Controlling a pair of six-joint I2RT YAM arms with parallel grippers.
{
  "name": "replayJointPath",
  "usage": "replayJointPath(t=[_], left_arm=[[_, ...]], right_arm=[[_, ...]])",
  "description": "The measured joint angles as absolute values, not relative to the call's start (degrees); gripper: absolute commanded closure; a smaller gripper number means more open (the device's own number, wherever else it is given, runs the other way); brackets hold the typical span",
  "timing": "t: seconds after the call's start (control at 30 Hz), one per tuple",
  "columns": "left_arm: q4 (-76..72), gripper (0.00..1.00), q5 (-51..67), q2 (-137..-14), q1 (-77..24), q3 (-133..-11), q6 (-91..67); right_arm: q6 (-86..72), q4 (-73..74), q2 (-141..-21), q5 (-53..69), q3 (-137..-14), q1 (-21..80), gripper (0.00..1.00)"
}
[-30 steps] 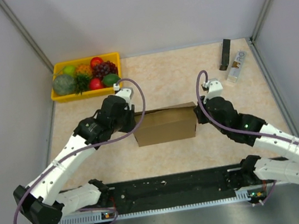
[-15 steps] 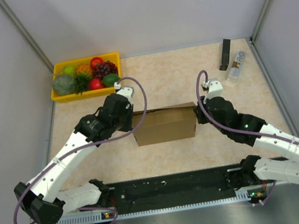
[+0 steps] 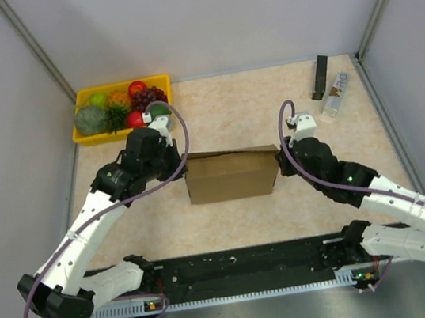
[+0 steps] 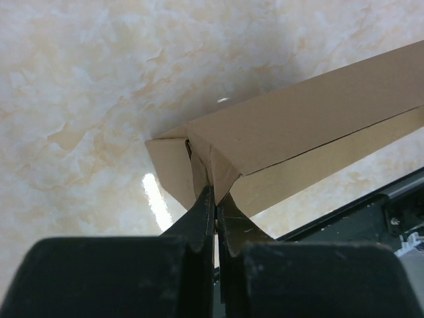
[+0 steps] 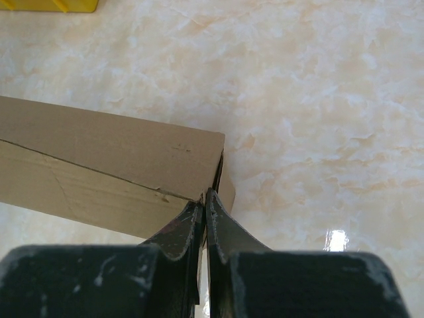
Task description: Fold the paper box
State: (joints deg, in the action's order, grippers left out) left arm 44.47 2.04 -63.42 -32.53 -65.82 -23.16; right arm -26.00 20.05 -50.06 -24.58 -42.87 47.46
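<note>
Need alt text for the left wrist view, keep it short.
The left arm's fingers, closed together, pinch the folded corner flap of a brown cardboard box that stretches away to the upper right. The box sits on a beige marbled table; a black rail shows at lower right.

My base bar point(image 3: 244, 264) is black, with a ribbed pale strip along its near edge. Bolted to it are my left arm point(image 3: 86, 226) and right arm point(image 3: 399, 201), both smooth white shells broken by chunky black joints. A purple cable point(image 3: 185, 139) loops off each arm at the end farthest from the bar. My left pincer point(image 4: 212, 192) has plain matt black fingers. My right pincer point(image 5: 204, 199) is black too, flecked with pale scuffs.
</note>
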Motion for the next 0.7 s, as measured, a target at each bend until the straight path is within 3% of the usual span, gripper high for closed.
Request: replayJointPath(t=[0.17, 0.2, 0.23, 0.37, 0.57, 0.7], left_arm=[[41.8, 1.0, 5.4, -61.0, -30.9, -63.5, -25.2], [41.2, 1.0, 5.7, -60.6, -30.5, -62.7, -25.7], [40.7, 1.0, 5.8, -60.3, -30.3, -62.0, -26.0], [39.0, 1.0, 6.5, -59.9, -30.0, -60.6, -26.3], [35.2, 1.0, 6.7, -58.5, -30.1, -56.0, -26.4], [33.2, 1.0, 6.7, -56.8, -30.2, -54.0, -26.5]], right_arm=[[-25.6, 20.1, -50.3, -24.5, -43.0, 47.5, 1.0], [-25.6, 20.3, -50.4, -24.3, -43.2, 47.5, 0.85], [-25.5, 20.3, -50.6, -24.3, -43.3, 47.5, 0.78], [-25.6, 20.8, -51.2, -22.9, -43.9, 47.5, 0.72], [-27.2, 27.1, -51.0, -19.9, -47.5, 47.6, 0.45], [-28.6, 31.3, -50.8, -18.7, -50.6, 47.6, 0.39]])
